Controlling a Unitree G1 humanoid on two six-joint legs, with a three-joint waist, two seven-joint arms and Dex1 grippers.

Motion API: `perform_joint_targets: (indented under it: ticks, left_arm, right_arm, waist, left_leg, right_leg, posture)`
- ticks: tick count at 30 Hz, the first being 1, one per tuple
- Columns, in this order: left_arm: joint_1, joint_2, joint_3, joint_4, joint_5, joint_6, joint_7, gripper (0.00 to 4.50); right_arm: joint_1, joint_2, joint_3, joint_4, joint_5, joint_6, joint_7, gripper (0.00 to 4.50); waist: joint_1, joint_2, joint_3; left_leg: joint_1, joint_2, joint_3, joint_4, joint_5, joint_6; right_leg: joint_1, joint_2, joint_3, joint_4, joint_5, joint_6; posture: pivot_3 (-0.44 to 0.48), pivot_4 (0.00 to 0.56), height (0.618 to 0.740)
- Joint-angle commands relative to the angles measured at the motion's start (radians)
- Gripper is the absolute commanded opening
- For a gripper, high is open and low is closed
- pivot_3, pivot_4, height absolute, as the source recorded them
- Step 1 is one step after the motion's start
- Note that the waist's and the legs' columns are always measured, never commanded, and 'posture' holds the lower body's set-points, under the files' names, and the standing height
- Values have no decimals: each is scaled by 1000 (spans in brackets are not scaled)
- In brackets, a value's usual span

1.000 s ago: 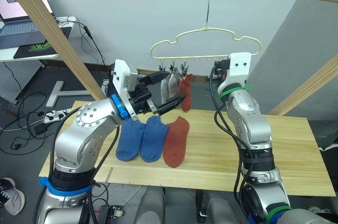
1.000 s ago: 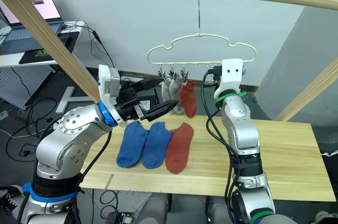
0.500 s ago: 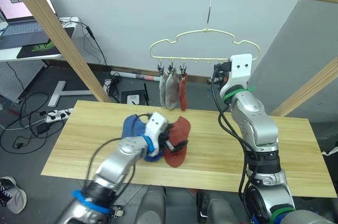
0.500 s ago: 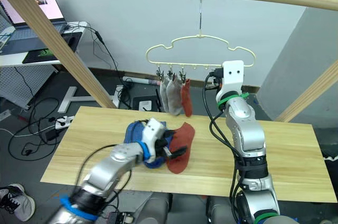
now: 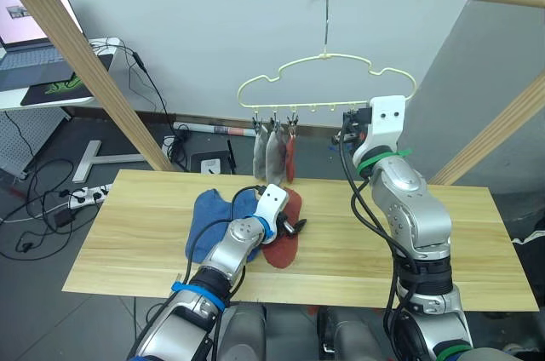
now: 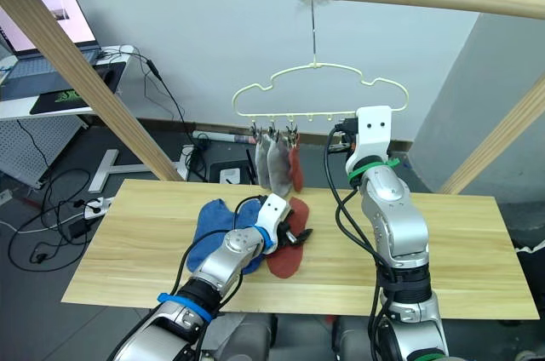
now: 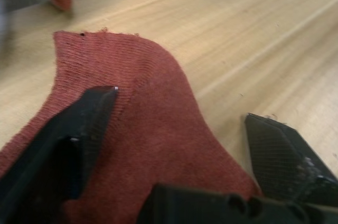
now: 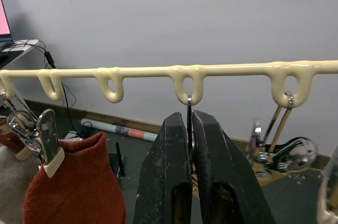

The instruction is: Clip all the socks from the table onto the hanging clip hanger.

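I see three socks (image 5: 274, 155) hanging from the clip hanger (image 5: 328, 80), above the table (image 5: 477, 233). On the table below the hanger lie three more socks (image 5: 228, 216), side by side.

The right end effector (image 8: 191, 179) hides most of its clip (image 8: 188, 109).

Rust-red sock (image 7: 142, 129), pale-yellow hanger (image 8: 222, 70)

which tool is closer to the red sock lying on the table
Left. The left tool is down at the red sock, fingers open, one over the fabric and one beside its edge. The right tool is up at the clip hanger, shut on a clip's wire.
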Motion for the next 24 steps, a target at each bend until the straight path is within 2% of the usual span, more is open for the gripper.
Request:
perform_joint_targets:
  ticks: [1, 5, 11, 14, 18, 24]
  left_arm:
    - [38, -4, 4, 36, 12, 18, -28, 2781]
    - [66, 7, -20, -10, 41, -8, -70, 1752]
    - [121, -32, -4, -128, 10, -10, -107, 55]
    - [131, -76, 44, -202, -51, 7, -107, 20]
    - [132, -125, 90, -344, -136, 23, -117, 20]
    - [118, -177, 105, -489, -157, -5, -68, 20]
  right_arm:
    - [9, -14, -19, -45, -2, 13, -11, 0]
    - [11, -29, -22, -50, 2, 18, -3, 0]
    - [-4, -61, -36, -50, 31, 53, 34, 0]
    - [-28, -71, -68, -58, 81, 148, 55, 0]
    - [-92, -32, -187, -70, 196, 353, 35, 0]
    - [-212, 7, -339, -62, 312, 607, 12, 0]
  waist:
    - [-11, 0, -6]
    - [-19, 0, -10]
    - [-22, 1, -10]
    - [-21, 1, -10]
    - [-21, 1, -10]
    - [-22, 1, -10]
  left_leg:
    - [0, 0, 0, 0, 1, 1]
    - [3, 0, 0, 0, 2, 3]
    - [5, 0, 1, 0, 2, 3]
    - [5, 0, 1, 0, 2, 3]
    - [4, 0, 0, 0, 2, 3]
    - [3, 0, 0, -1, 2, 3]
  right_leg:
    - [0, 0, 0, 1, 0, 0]
    - [1, 0, 1, 4, 0, 0]
    - [2, 0, 1, 6, -1, -1]
    - [2, 0, 1, 5, -1, -1]
    - [1, 0, 1, 6, -1, -1]
    - [0, 0, 1, 5, -1, -1]
  posture:
    - [201, 184, 740]
    - [206, 181, 740]
    - [206, 186, 740]
    - [206, 190, 740]
    - [211, 196, 740]
    - [213, 201, 740]
